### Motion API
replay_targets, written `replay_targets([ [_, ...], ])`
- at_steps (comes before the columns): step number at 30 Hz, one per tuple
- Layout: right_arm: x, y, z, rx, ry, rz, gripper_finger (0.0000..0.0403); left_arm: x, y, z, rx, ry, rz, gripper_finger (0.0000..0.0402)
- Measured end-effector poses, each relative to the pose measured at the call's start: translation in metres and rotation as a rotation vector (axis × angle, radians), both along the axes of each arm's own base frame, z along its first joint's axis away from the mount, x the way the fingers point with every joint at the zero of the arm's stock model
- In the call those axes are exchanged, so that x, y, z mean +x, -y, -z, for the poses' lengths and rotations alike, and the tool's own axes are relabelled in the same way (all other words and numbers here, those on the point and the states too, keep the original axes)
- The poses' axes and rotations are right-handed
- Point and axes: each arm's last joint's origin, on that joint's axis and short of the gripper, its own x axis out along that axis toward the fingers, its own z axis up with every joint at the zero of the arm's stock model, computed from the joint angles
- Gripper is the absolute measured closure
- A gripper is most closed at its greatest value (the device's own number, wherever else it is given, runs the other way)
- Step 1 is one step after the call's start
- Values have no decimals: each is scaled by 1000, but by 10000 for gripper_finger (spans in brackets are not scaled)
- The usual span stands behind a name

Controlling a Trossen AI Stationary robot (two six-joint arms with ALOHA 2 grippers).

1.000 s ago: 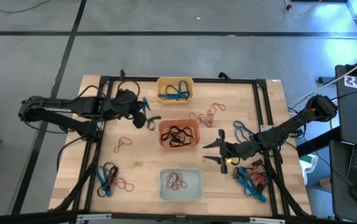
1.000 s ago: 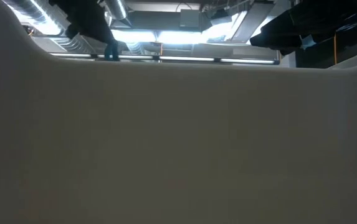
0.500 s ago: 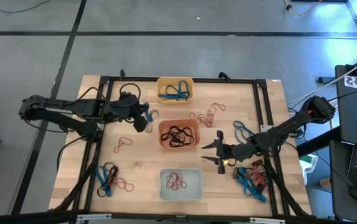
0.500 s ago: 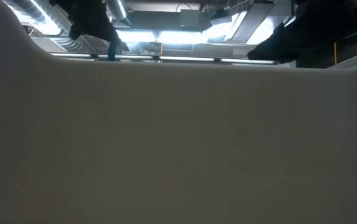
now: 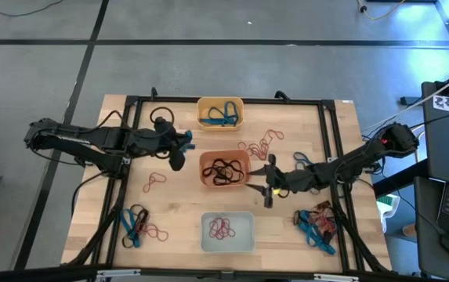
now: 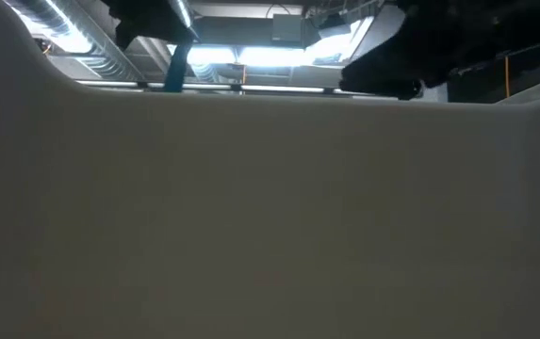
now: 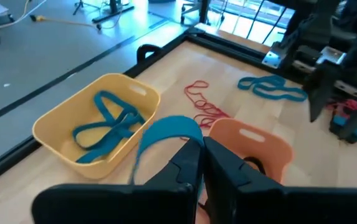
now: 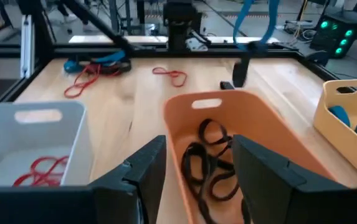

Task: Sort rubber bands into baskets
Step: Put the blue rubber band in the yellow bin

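My left gripper (image 5: pixel 183 141) is raised between the yellow basket (image 5: pixel 220 113) and the orange basket (image 5: pixel 225 168), shut on a blue rubber band (image 7: pixel 166 127). The band also shows in the low view (image 6: pixel 178 64). The yellow basket (image 7: pixel 97 124) holds blue bands, and the orange basket (image 8: pixel 228 143) holds black bands (image 8: pixel 206 162). The white basket (image 5: pixel 227 231) holds red bands. My right gripper (image 5: pixel 268 182) is open and empty just right of the orange basket, its fingers spread partway (image 8: pixel 200 174). My left gripper pinches the blue band between its two shut fingertips (image 7: pixel 194 155). The band's free loop (image 7: pixel 156 134) arches out past the fingertips, clear of the table. How many strands are between the fingers is hidden by the fingers.
Loose bands lie on the table: red ones (image 5: pixel 259 145) and a blue one (image 5: pixel 304 164) at the far right, a mixed pile (image 5: pixel 316 223) near right, a blue and red pile (image 5: pixel 136 225) near left, a red loop (image 5: pixel 155 180). The white basket's wall (image 6: pixel 270 217) fills the low view.
My left gripper has gone up and a little toward the table's near edge with the blue band, which now shows longer below it in the low view. My right gripper, still open, has moved left, toward the orange basket.
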Motion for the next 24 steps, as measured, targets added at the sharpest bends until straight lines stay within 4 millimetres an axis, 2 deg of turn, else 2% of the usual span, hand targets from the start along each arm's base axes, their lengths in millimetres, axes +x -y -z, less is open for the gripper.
replay_targets([
  [6, 5, 16, -1, 20, 14, 35, 221, -2, -4, 2, 44, -24, -88, 386],
  [14, 5, 15, -1, 33, 5, 2, 221, -5, -7, 3, 88, -31, -184, 386],
  [19, 5, 15, -1, 33, 4, 2, 221, 6, -14, 5, 126, -39, -199, 386],
  [24, 5, 15, 0, 33, 1, 2, 221, 26, -28, 14, 180, -77, -231, 386],
])
